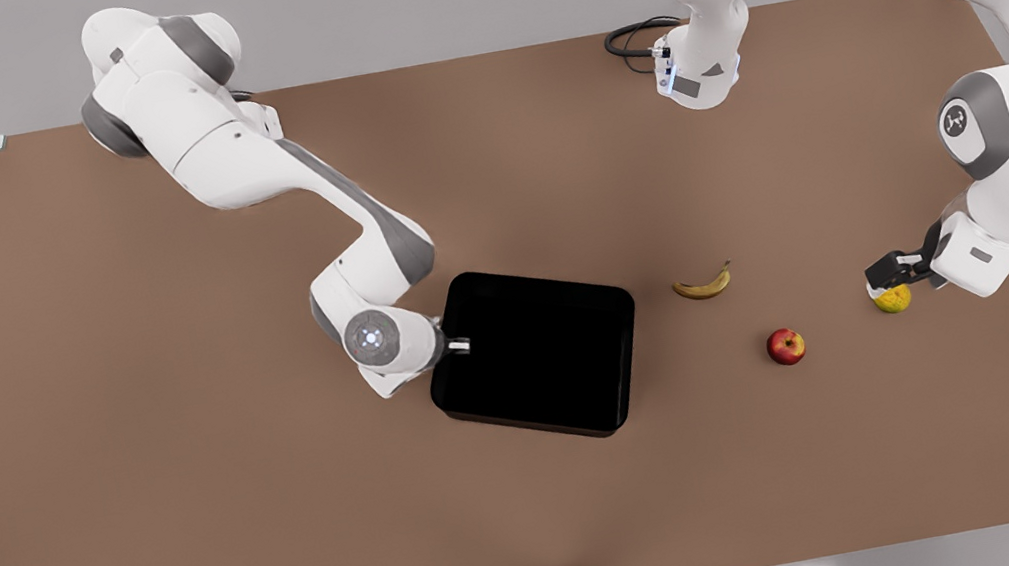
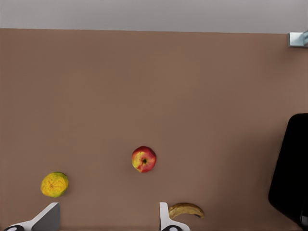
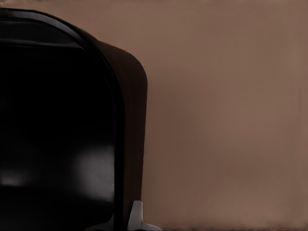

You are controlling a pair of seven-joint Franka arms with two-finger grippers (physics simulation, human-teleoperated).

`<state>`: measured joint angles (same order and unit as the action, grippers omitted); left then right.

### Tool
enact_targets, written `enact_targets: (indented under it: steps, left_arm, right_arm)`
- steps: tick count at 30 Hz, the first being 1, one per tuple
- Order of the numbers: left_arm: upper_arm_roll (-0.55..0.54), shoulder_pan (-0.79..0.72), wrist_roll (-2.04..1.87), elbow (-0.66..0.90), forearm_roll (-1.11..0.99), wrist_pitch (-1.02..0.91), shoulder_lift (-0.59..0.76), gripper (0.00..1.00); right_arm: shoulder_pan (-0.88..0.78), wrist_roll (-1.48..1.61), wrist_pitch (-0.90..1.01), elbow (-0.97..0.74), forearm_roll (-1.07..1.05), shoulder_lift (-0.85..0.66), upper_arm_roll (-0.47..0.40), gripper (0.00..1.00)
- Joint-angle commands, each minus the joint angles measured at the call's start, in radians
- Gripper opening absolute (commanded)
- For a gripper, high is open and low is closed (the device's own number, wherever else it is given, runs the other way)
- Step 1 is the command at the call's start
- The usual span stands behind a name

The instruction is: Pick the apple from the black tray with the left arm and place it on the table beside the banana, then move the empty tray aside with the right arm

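The apple [image 1: 786, 346] sits on the brown surface [image 1: 191, 474], near the banana [image 1: 703, 285] and well apart from the black tray [image 1: 536, 351], which looks empty. So the step in hand, I'd say, is shifting that tray aside.

The right gripper [image 1: 459, 346] is at the tray's rim on the front view's left side. In its wrist view one finger [image 3: 136, 217] shows just outside the rim, so it seems to straddle the edge. Whether it has pinched the rim yet, I cannot tell from here.

The left gripper [image 1: 890, 273] waits, released, with fingers spread, high above the table, with the bumpy yellow-green fruit [image 1: 894, 299] well below and off to one side.

To do this well, I'd want a firm pinch on the rim first, then a low, level slide away from the fruit, keeping the tray flat so it doesn't pivot around that single grip.
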<state>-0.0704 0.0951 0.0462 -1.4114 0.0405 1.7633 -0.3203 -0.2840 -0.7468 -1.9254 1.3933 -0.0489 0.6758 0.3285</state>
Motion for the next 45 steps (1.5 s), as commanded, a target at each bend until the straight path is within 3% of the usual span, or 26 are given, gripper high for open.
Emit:
enact_targets:
  steps: [1, 11, 19, 25, 41, 43, 44, 45]
  left_arm:
    - [0.0, 0.0, 0.024, 0.0, -0.002, -0.001, 0.001, 1.0]
    - [0.0, -0.003, 0.024, -0.001, -0.002, -0.001, 0.0, 1.0]
    - [0.0, -0.003, 0.024, -0.001, -0.002, -0.001, 0.001, 1.0]
    - [-0.002, -0.011, 0.026, -0.001, -0.004, -0.001, -0.002, 1.0]
    - [0.0, -0.011, 0.027, -0.001, -0.004, -0.001, -0.002, 1.0]
    - [0.0, -0.011, 0.024, 0.0, 0.004, -0.001, -0.002, 1.0]
    - [0.0, -0.011, 0.026, 0.0, 0.006, -0.001, -0.002, 1.0]
    - [0.0, -0.009, 0.024, 0.002, 0.007, -0.001, -0.002, 1.0]
  right_arm:
    - [0.019, 0.202, 0.192, 0.0, 0.003, -0.035, 0.0, 0.18]
    - [0.27, 0.695, 0.505, -0.008, 0.006, -0.143, -0.028, 0.17]
    - [0.275, 1.115, 0.595, -0.062, 0.014, -0.17, -0.305, 0.17]
    - [0.273, 1.311, 0.594, -0.077, 0.017, -0.167, -0.45, 0.17]
    - [0.275, 1.33, 0.388, -0.079, 0.015, -0.015, -0.531, 0.18]
    - [0.275, 1.328, 0.387, -0.079, 0.015, -0.013, -0.531, 0.3]
    - [0.275, 1.322, 0.387, -0.079, 0.014, -0.013, -0.531, 0.79]
    - [0.275, 1.327, 0.387, -0.082, 0.014, -0.016, -0.537, 0.98]
